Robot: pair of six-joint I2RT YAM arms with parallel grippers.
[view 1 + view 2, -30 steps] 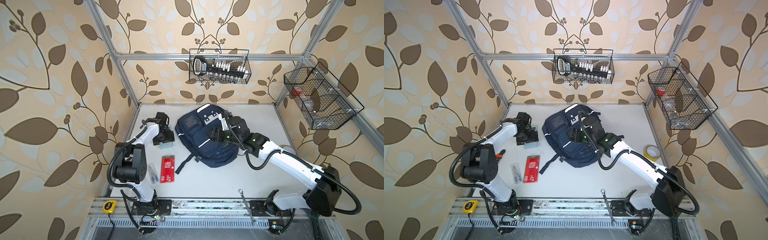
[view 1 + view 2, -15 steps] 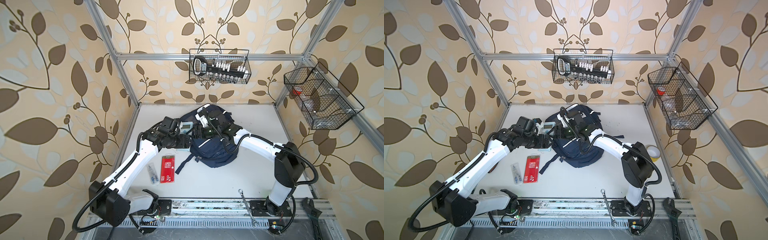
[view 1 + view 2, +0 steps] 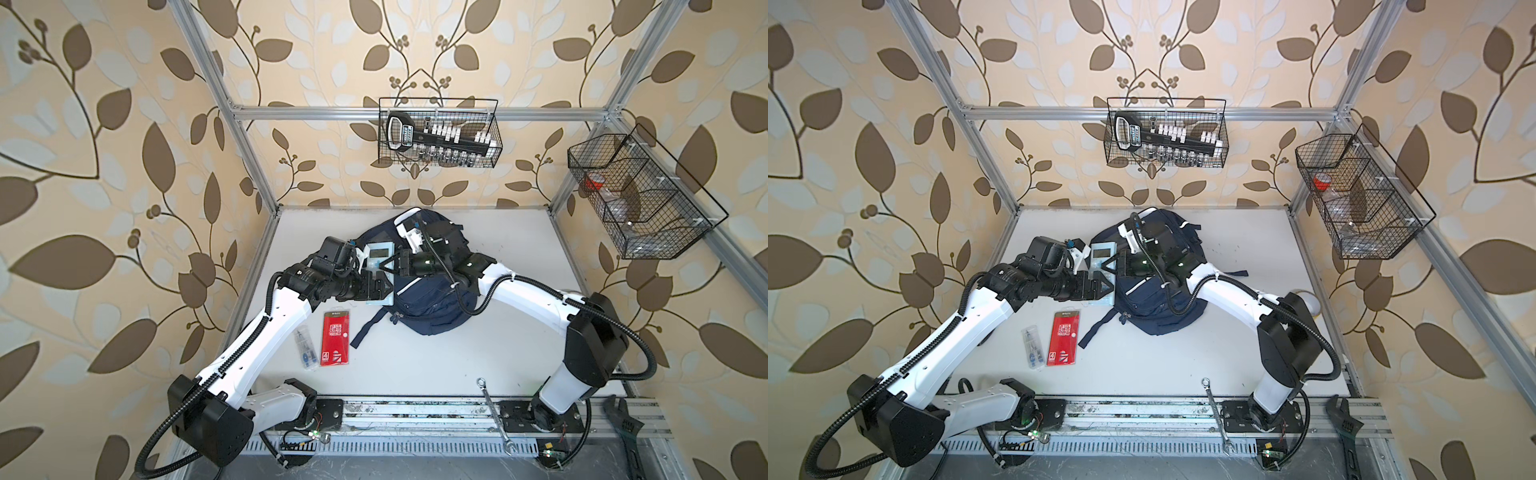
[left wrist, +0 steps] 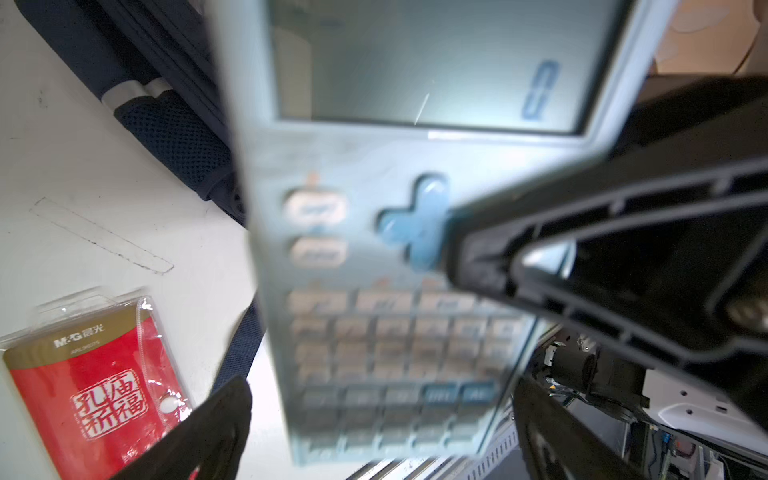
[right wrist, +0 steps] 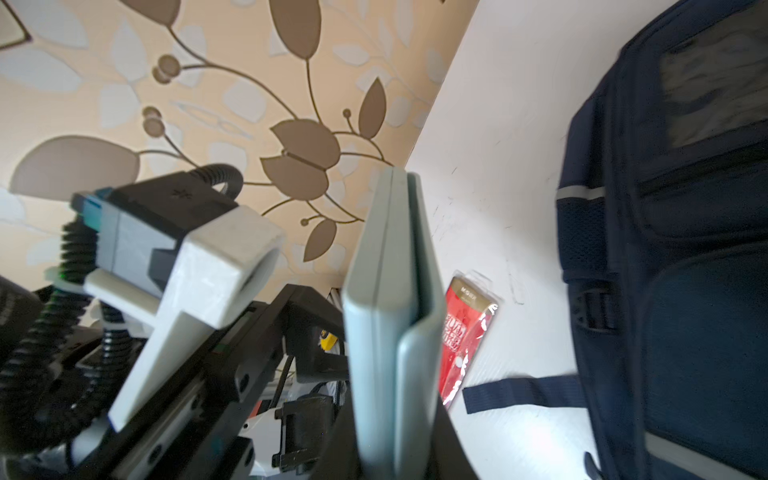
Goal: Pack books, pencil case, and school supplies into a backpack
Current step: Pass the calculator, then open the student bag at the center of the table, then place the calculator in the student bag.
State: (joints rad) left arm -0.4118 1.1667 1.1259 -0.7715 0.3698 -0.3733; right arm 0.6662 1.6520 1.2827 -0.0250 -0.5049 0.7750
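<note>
Handover step, by the look of it. Your right end effector (image 3: 394,266) pinches the calculator (image 3: 378,254) at the backpack's (image 3: 432,309) 10 o'clock edge. The left end effector (image 3: 384,291) stands wide, gripping nothing. Next you need the bag opening, which isn't visible. Booklet (image 3: 336,338) lies on the desk (image 3: 415,365) at 7 o'clock.

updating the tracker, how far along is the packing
Done: unclear, the backpack's inside is hidden. In hand: right pincer grips the calculator, left pincer open beside it. Left: red booklet and clear box lie on the table.
</note>
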